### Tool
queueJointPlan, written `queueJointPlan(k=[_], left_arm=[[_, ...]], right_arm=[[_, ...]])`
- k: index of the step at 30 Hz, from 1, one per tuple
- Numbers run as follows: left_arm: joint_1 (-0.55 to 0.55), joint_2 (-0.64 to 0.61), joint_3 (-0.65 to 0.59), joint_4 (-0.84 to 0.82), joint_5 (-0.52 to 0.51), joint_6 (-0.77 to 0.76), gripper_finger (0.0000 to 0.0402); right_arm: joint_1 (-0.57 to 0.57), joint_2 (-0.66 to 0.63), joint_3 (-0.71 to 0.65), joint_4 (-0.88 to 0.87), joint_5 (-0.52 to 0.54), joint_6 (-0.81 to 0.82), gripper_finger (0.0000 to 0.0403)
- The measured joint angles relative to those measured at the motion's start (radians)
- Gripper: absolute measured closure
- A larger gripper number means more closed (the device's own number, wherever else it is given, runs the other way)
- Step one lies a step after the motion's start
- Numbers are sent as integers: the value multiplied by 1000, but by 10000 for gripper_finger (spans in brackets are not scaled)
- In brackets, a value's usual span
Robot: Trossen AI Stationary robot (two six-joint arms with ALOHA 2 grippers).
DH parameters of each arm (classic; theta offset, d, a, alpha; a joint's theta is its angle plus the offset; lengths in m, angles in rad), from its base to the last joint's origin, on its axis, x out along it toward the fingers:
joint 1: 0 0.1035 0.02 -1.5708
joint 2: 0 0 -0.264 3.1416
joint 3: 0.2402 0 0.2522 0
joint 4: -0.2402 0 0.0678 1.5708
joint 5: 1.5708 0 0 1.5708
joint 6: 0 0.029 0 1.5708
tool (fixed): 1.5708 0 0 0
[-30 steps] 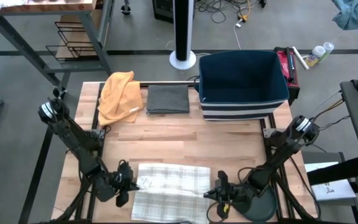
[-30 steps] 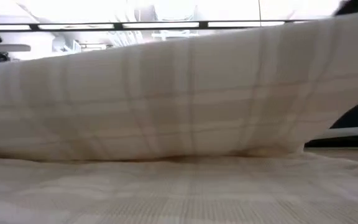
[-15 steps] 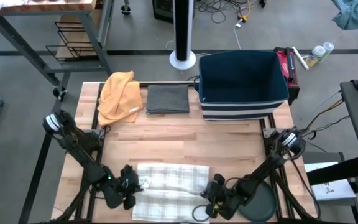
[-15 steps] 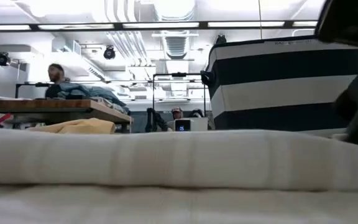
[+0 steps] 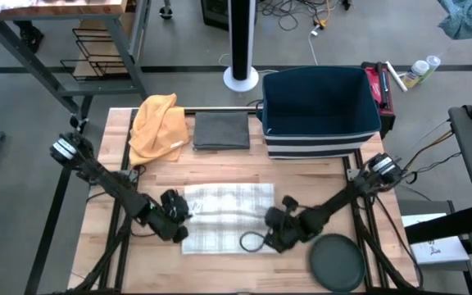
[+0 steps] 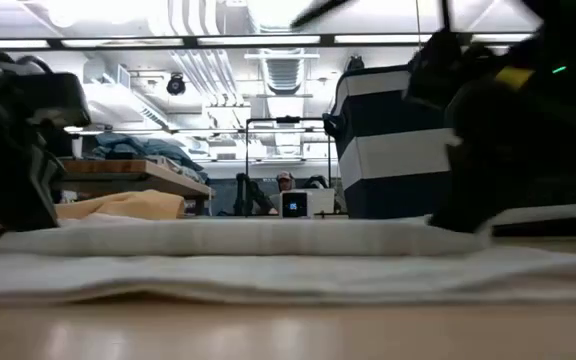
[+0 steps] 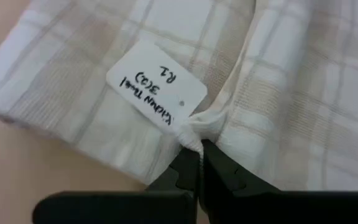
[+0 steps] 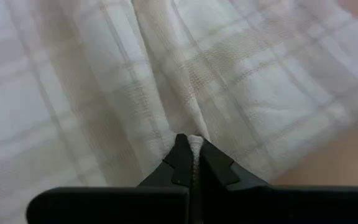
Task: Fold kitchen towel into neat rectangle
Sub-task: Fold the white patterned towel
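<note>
Both pincers clenched on the kitchen towel [image 5: 228, 217]. Left gripper [image 5: 180, 215] pinches a bunched bit of cloth at the towel's left edge, fingers [image 7: 182, 174] tight together, right beside the white paper tag [image 7: 156, 94] with handwriting. Right gripper [image 5: 275, 225] pinches a fold at the towel's right edge, fingers [image 8: 180, 163] closed with cloth between them. Towel is white plaid, lies folded over on the wooden table [image 5: 301, 176], flat in layers in the low view. Behind the towel: orange cloth [image 5: 158, 125] to the left, dark grey folded cloth [image 5: 220, 130] straight behind, striped navy bin [image 5: 319, 111] to the right. Black round disc [image 5: 339, 264] sits on the table near the towel's right front corner.
</note>
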Motion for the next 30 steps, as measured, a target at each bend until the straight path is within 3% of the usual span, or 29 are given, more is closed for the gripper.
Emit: queueJointPlan(k=[6, 14, 20, 30], left_arm=[[47, -185, -90, 4, -2, 73, 401], [25, -326, -24, -11, 6, 188, 401], [-18, -306, 45, -13, 61, 216, 401], [-60, -186, 75, -21, 101, 168, 401]], right_arm=[[-109, -52, -3, -2, 0, -192, 403], [-106, -186, -2, 6, -19, -242, 403], [-22, -236, -6, 4, -76, -200, 403], [30, -183, -7, 39, -105, -105, 403]])
